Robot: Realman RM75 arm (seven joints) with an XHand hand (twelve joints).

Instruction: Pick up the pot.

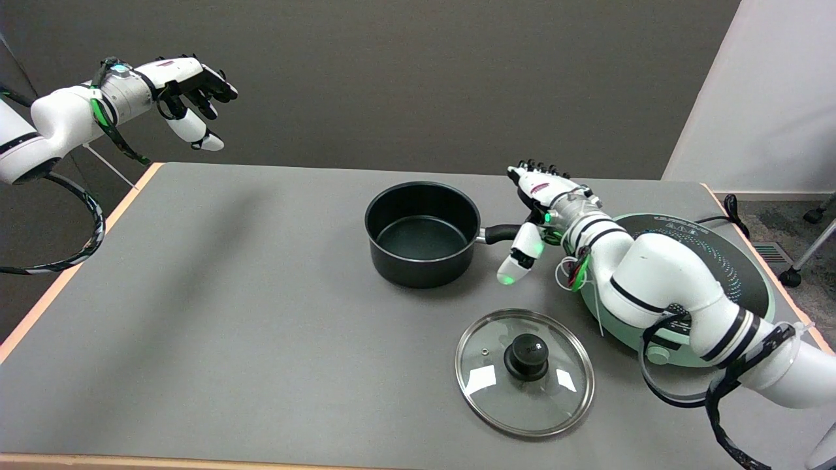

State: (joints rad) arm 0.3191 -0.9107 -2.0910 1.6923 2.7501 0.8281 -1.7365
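Pot (pixel 422 234): black in & out, black handle. Lid (pixel 524 372): clear glass, silver rim, black knob. Hob (pixel 712 261): black top w/ pale dot pattern, mint-green base. Right hand (pixel 539 209): white & black, green light. Table (pixel 228 313): grey, orange edge.

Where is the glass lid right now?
In the head view the glass lid lies flat on the table, near its front edge, in front of the pot and left of the round cooktop.

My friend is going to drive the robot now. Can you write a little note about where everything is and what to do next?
Right hand: at the pot's handle, fingers spread, holding nothing; contact unclear.
Pot: standing on the table, empty.
Glass lid: flat on the table, nearer the camera than the pot.
Done: reach to the handle.
Left: close on the handle and lift.
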